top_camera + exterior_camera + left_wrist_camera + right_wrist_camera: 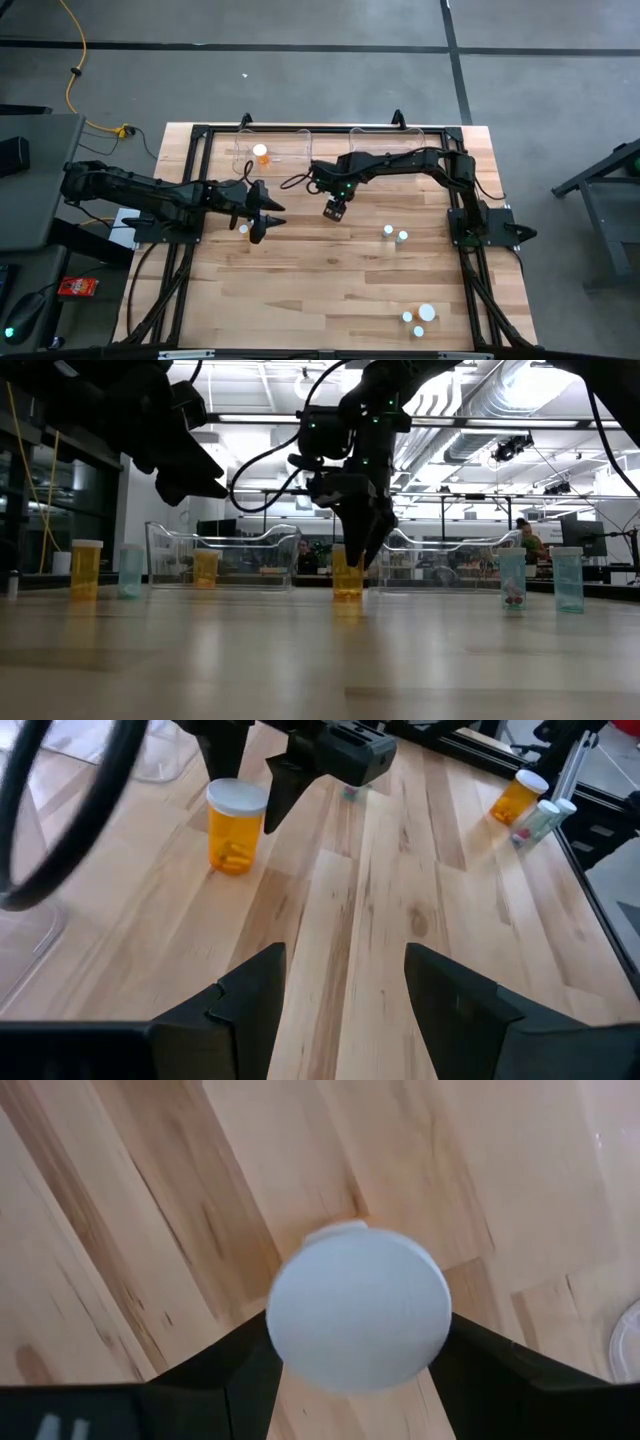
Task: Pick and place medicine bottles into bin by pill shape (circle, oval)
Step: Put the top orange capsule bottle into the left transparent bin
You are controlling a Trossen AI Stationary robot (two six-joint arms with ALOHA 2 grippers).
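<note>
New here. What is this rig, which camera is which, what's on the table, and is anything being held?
It is a robot with two dark arms working at a wooden table, and each arm ends in a two-finger hand.

There are four cameras:
- one looks straight down from above
- one sits at table height, looking across
- one rides on each wrist, looking past that arm's own fingers

At the far edge are two clear bins, and the left one already holds a bottle. Small white-capped pill bottles stand loose on the table. One is by the left hand, a pair is at centre right, and a group is near the front.

The right hand is open around the cap of an orange bottle, which looks to be standing on the table. The left hand is open and empty.
</note>
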